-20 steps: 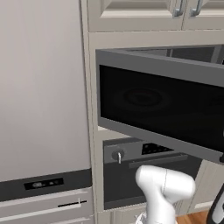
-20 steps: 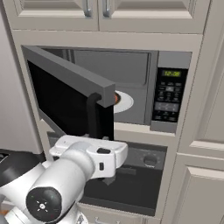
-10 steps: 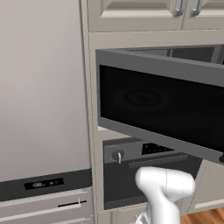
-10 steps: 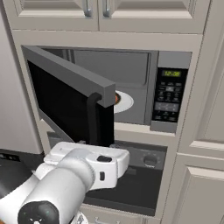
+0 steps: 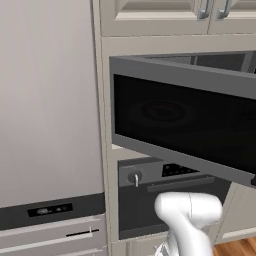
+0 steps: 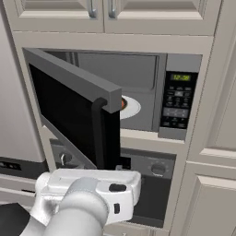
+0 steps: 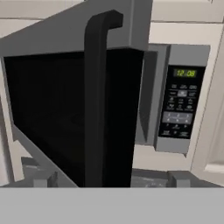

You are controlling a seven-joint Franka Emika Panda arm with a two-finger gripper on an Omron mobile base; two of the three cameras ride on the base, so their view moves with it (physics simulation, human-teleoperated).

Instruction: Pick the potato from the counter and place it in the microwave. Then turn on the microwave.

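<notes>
The microwave stands open, its black glass door swung out to the left. Inside lies a white plate. A small red-brown lump sits on it, probably the potato, half hidden by the door's edge. In the hand view the door's vertical black handle rises straight ahead, with the keypad to its right. My gripper hangs low in front of the door, open, fingertips far apart with nothing between them. The counter is out of view.
An oven with a knob sits right under the microwave, close behind my hand. A tall grey fridge front fills the left. Cream cabinet doors hang above, more cabinets to the right.
The jaws have spread from partly closed to wide open. My hand has sunk a little and drawn back below the door. The door and plate have not moved.
</notes>
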